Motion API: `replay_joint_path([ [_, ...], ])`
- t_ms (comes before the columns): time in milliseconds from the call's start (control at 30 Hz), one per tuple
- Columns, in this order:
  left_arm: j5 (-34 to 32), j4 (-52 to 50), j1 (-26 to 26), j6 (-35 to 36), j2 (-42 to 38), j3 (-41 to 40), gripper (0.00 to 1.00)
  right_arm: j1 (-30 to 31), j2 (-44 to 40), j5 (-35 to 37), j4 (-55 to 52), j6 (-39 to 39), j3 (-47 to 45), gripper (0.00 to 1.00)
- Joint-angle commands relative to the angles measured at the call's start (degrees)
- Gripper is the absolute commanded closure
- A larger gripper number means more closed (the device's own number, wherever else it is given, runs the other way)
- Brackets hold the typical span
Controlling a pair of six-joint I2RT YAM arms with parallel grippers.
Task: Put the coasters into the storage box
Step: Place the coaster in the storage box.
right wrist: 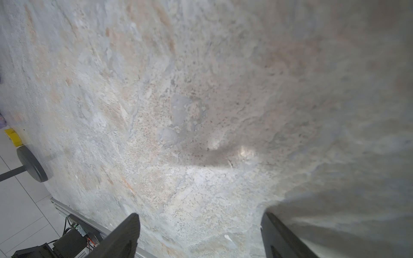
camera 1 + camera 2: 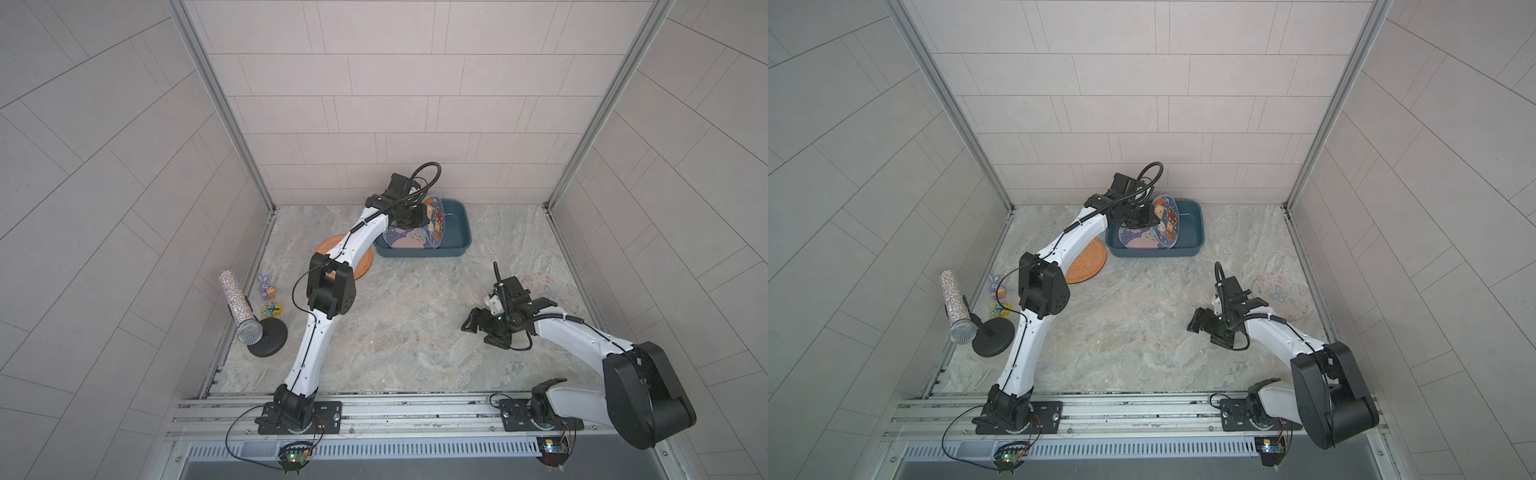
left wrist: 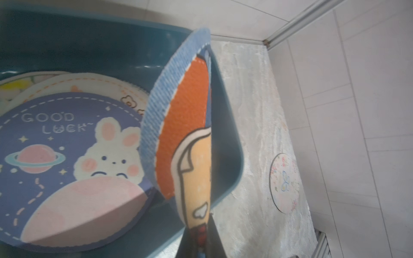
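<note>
The left gripper is clenched on the rim of a blue-edged coaster with a fox print, which it holds on edge and tilted inside the box, near the middle. The left wrist view shows its orange and blue face standing up from the box floor, with the box wall right behind it. Beside it in the box lies a navy "Good Luck" bunny coaster, flat on top of a cream one. At least one more pokes out beneath those, but I cannot count the pile. Just outside the box, on its left-arm side, a plain orange coaster lies on the table, partly under the arm. Well apart from the box, on its other side near the right wall, a pale butterfly coaster lies flat. The right gripper hangs between that coaster and the table's middle, jaws spread wide over bare table, grasping nothing. Far from the box, by the left wall, stand a glittery microphone and a small purple bunny.
</note>
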Motion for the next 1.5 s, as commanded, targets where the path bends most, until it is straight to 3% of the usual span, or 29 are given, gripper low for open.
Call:
replay_joint_path([
  [0, -4.5, 2.0, 1.5, 1.6, 0.2, -1.2, 1.0, -0.6, 0.7, 0.3, -1.8, -0.8, 1.1, 0.12],
  [200, -9.9, 2.1, 4.3, 3.1, 1.0, -5.2, 1.0, -0.9, 1.7, 0.2, -1.9, -0.8, 2.2, 0.12],
  [233, -10.8, 1.8, 4.6, 3.2, 1.1, -5.5, 0.95, -0.9, 1.7, 0.2, -2.0, -0.9, 2.2, 0.12],
  [367, -15.0, 1.1, 4.8, 4.4, 0.5, -6.8, 0.44, -0.9, 1.6, 0.6, -2.6, -1.0, 2.2, 0.12],
  [467, -16.8, 2.1, 4.8, 4.6, -1.4, -8.9, 0.26, -1.0, 1.1, 1.0, -2.9, -1.0, 2.2, 0.12],
  [600, -16.8, 3.3, 4.6, 4.4, -3.7, -11.4, 0.13, -1.0, 0.6, 1.5, -3.1, -1.0, 2.2, 0.11],
  [833, -14.8, 6.8, 4.3, 3.9, -9.5, -18.5, 0.02, -2.2, 0.5, 3.4, -4.7, -3.1, 5.4, 0.11],
  [1000, -12.9, 10.6, 4.2, 2.7, -16.0, -26.3, 0.0, -5.7, 0.9, 5.8, -7.8, -6.7, 8.0, 0.1],
  [1467, -10.3, 16.9, 3.5, 0.0, -34.4, -48.9, 0.0, -26.9, 2.9, 23.2, -15.9, -16.0, 17.4, 0.02],
])
